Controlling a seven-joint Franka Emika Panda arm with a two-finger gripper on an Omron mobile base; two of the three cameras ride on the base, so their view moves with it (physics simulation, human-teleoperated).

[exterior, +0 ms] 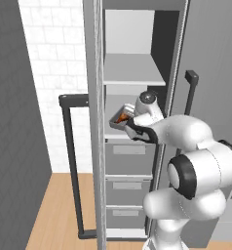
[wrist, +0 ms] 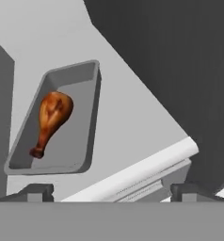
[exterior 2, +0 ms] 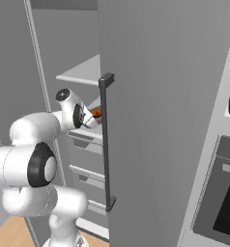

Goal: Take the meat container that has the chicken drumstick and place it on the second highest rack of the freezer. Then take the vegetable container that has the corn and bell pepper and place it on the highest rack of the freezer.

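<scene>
I judge I'm at the tail end of step 1: the meat container (wrist: pixel 55 123) w/ the chicken drumstick (wrist: pixel 52 120) sits flat on the lower of the two open shelves in the freezer (exterior: pixel 132 161), i.e. the second highest rack (wrist: pixel 132 127), toward its front left corner. In the hand view the gripper (wrist: pixel 113 190) has its two fingertips spread wide, one at each bottom corner, w/ nothing between them; the tray lies clear of both tips, so I read the jaws as fully open and holding nothing. The highest rack (exterior: pixel 132 71) above is bare. Next move, as I see it: back the hand straight out of the cabinet w/o clipping the tray edge or the shelf lip, then go fetch the veg container w/ corn + bell pepper for the top shelf. Arm pose: from the left base view, elbow bulks up low right, forearm reaches fwd and up into the open cabinet, wrist bent so the hand sits right at the tray, near the shelf front. From the right base view the hand sits just past the door edge by the dark handle (exterior 2: pixel 105 140), drumstick peeking orange beside it.
</scene>
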